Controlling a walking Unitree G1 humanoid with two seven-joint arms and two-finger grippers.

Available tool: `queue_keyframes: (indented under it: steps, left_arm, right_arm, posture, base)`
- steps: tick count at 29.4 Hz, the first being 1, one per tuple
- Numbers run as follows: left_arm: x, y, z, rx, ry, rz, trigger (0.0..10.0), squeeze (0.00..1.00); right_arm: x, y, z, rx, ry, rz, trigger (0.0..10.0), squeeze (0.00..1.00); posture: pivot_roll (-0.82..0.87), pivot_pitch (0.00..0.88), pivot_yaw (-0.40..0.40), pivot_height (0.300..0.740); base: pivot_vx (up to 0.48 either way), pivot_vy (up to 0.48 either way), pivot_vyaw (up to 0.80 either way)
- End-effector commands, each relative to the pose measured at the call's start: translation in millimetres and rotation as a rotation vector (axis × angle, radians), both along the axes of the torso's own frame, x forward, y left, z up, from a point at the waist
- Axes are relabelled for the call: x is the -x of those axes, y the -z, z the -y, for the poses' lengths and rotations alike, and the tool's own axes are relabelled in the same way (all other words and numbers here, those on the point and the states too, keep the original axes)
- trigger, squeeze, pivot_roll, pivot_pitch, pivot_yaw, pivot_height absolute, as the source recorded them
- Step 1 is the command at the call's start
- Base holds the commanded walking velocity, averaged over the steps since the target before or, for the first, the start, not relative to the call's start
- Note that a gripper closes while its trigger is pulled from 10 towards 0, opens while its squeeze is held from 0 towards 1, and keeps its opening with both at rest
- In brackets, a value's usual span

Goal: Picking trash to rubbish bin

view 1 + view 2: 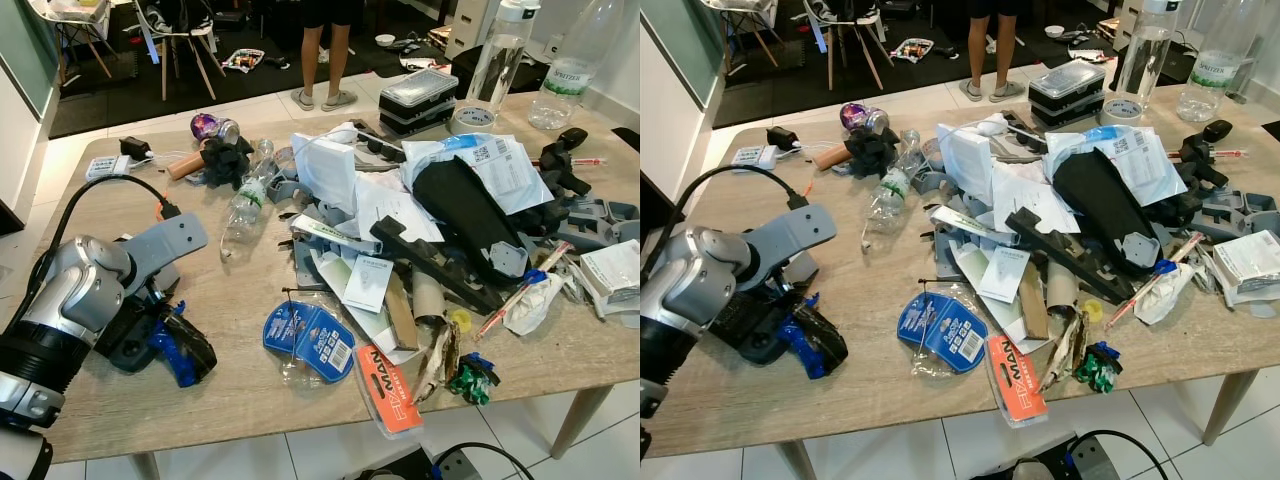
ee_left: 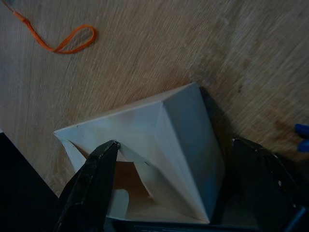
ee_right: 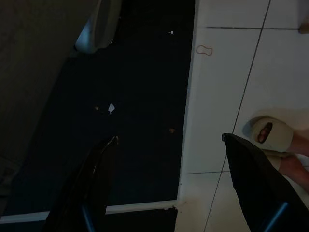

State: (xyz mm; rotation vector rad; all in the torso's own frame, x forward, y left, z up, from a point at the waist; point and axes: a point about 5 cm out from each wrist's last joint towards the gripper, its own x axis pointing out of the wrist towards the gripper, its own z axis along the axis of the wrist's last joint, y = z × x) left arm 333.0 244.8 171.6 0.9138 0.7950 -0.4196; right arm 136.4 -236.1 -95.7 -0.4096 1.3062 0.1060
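Left gripper [image 2: 176, 186] spread around a folded white carton [image 2: 159, 145] on the table [image 1: 240, 300], carton's near end cut off, right gripper [image 3: 174, 186] open over dim floor.

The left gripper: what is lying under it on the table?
Under the left gripper, between its open fingers, a small white paper box lies on the wooden table. An orange rubber band lies apart. The box's underside is hidden.

Pale wood-grain table [image 1: 240, 330]. Silver left arm [image 1: 70, 300] with black and blue parts. White folded carton [image 2: 159, 145] between black fingers [image 2: 91, 179], beside an orange loop [image 2: 67, 41]. Blue round package [image 1: 310, 340] with white barcode. Orange packet [image 1: 385, 385], white lettering. Green wrapper [image 1: 470, 380]. Purple shiny ball [image 1: 208, 126]. Black pouch [image 1: 465, 215] over white papers [image 1: 385, 200].
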Motion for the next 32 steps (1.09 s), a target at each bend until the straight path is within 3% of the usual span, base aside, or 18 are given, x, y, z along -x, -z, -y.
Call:
queue_keyframes:
  steps: [1, 10, 12, 25, 27, 28, 30, 31, 32]
  left_arm:
    - [4.1, 17.5, 0.4, -0.007, -0.018, -0.060, 10.0, 0.00]
    - [6.6, 43.3, 15.7, -0.012, 0.021, -0.136, 10.0, 0.00]
    - [8.5, 49.0, 16.3, -0.013, 0.032, -0.164, 0.0, 0.00]
    - [5.7, 47.5, 19.6, -0.002, 0.056, -0.146, 0.0, 0.00]
    - [0.9, 42.1, 31.2, 0.079, 0.092, -0.105, 0.0, 0.00]
    - [0.9, 42.1, 31.2, 0.079, 0.092, -0.105, 0.0, 0.00]
    - [-4.4, 32.0, 45.6, 0.188, 0.131, -0.050, 0.0, 0.00]
    - [-4.4, 32.0, 45.6, 0.188, 0.131, -0.050, 0.0, 0.00]
    - [-7.0, 24.6, 55.5, 0.272, 0.160, -0.016, 0.0, 0.00]
  right_arm:
    - [4.9, 2.3, -2.7, -0.011, 0.010, -0.016, 10.0, 0.00]
    - [4.9, 2.3, -2.6, -0.010, 0.014, -0.015, 10.0, 0.00]
    - [5.0, 2.3, -2.6, -0.009, 0.016, -0.015, 10.0, 0.00]
    - [5.0, 2.3, -2.5, -0.007, 0.015, -0.015, 10.0, 0.00]
    - [4.6, 2.1, -2.3, -0.006, 0.012, -0.014, 10.0, 0.00]
    - [4.6, 2.1, -2.3, -0.006, 0.012, -0.014, 10.0, 0.00]
    - [4.4, 2.0, -2.2, -0.004, 0.010, -0.013, 10.0, 0.00]
    - [4.4, 2.0, -2.2, -0.004, 0.010, -0.013, 10.0, 0.00]
    - [4.4, 2.0, -2.1, -0.004, 0.010, -0.013, 10.0, 0.00]
  posture:
    - [0.02, 0.122, 0.085, 0.740]
    - [0.02, 0.122, 0.085, 0.740]
    - [0.02, 0.122, 0.085, 0.740]
    - [0.02, 0.122, 0.085, 0.740]
    - [0.01, 0.117, 0.084, 0.740]
    - [0.01, 0.117, 0.084, 0.740]
    - [0.01, 0.117, 0.084, 0.740]
    - [0.01, 0.117, 0.084, 0.740]
    - [0.01, 0.117, 0.084, 0.740]
  base:
    - [0.000, 0.000, 0.00]
    - [0.000, 0.000, 0.00]
    - [0.000, 0.000, 0.00]
    - [0.000, 0.000, 0.00]
    - [0.000, 0.000, 0.00]
    - [0.000, 0.000, 0.00]
    - [0.000, 0.000, 0.00]
    - [0.000, 0.000, 0.00]
    - [0.000, 0.000, 0.00]
